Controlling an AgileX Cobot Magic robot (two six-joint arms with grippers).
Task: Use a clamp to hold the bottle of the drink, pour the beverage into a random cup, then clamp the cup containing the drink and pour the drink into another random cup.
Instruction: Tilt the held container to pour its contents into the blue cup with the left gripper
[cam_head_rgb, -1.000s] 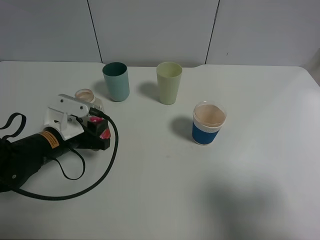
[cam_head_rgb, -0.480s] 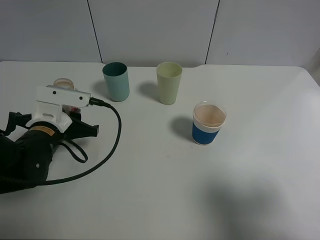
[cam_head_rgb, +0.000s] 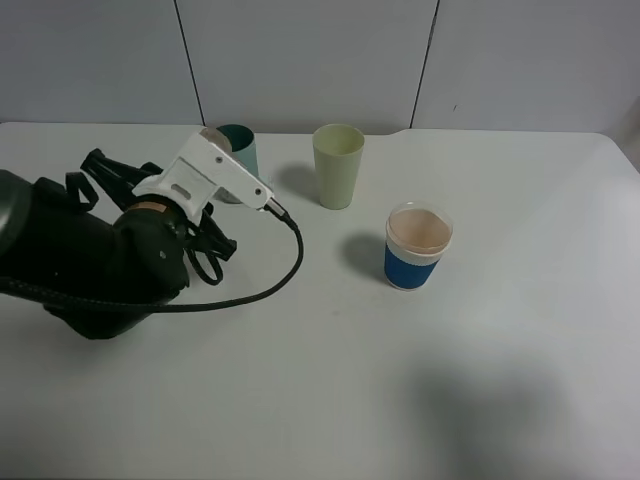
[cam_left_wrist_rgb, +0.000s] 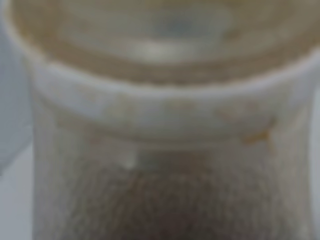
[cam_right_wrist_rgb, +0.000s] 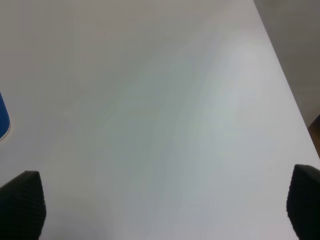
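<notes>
At 9 o'clock on the table (cam_head_rgb: 520, 340), the black arm (cam_head_rgb: 90, 260) is raised and bent, the left clamp (cam_head_rgb: 205, 160) pinching the bottle (cam_left_wrist_rgb: 160, 125) beside the teal cup (cam_head_rgb: 244, 152). The right clamp (cam_right_wrist_rgb: 160, 210) hangs spread wide; the blue-banded cup (cam_head_rgb: 415, 265) of tea (cam_head_rgb: 418, 230) sits at 3 o'clock.

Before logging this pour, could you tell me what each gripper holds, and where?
Left gripper: the bottle, apparently by its body; grip hidden. Right gripper: nothing.

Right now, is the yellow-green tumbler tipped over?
No, the yellow-green tumbler stands upright on the table, mouth up, apart from the blue-banded cup.
</notes>
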